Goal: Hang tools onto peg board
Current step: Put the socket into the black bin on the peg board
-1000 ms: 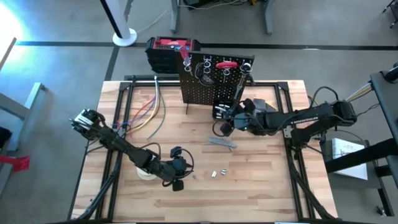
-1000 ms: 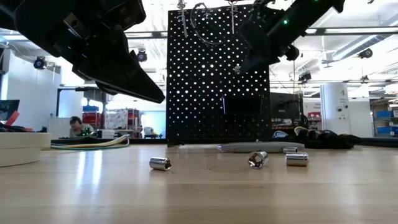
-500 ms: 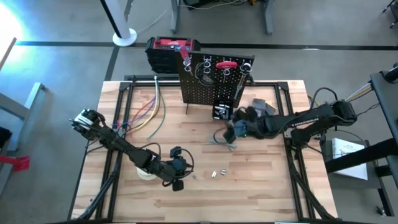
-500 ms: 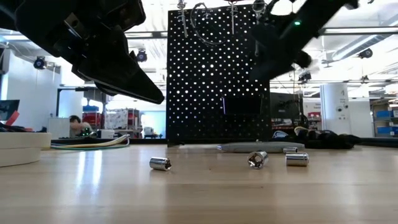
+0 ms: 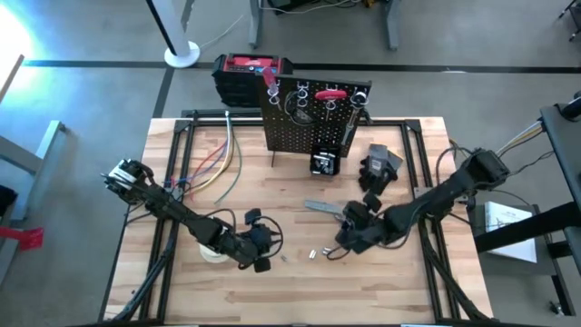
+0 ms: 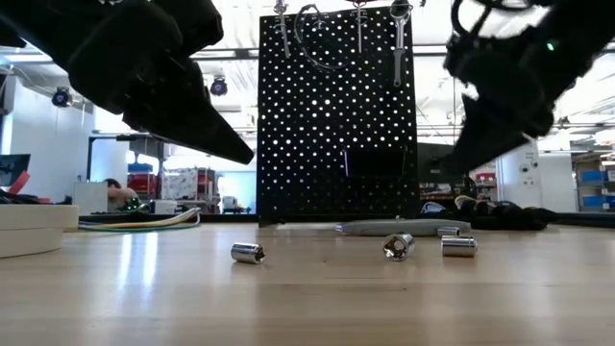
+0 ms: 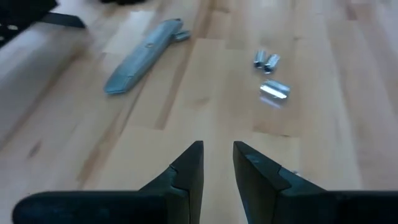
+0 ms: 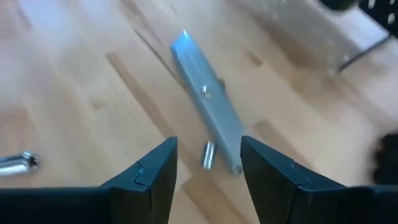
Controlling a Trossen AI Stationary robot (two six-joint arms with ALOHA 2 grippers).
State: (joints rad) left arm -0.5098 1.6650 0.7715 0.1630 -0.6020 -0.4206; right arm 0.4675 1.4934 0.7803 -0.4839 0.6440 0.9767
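The right gripper (image 8: 205, 171) hovered with fingers spread and empty; just ahead of it lay the flat grey metal tool (image 8: 208, 118) on the table (image 8: 74, 99). It looked rigid, smooth and light; best pinched across its narrow middle. The left gripper (image 7: 217, 165) waited, narrowly parted, empty.

peg board (image 6: 336, 115) upright, bits (image 6: 399, 247) on table (image 6: 307, 298)
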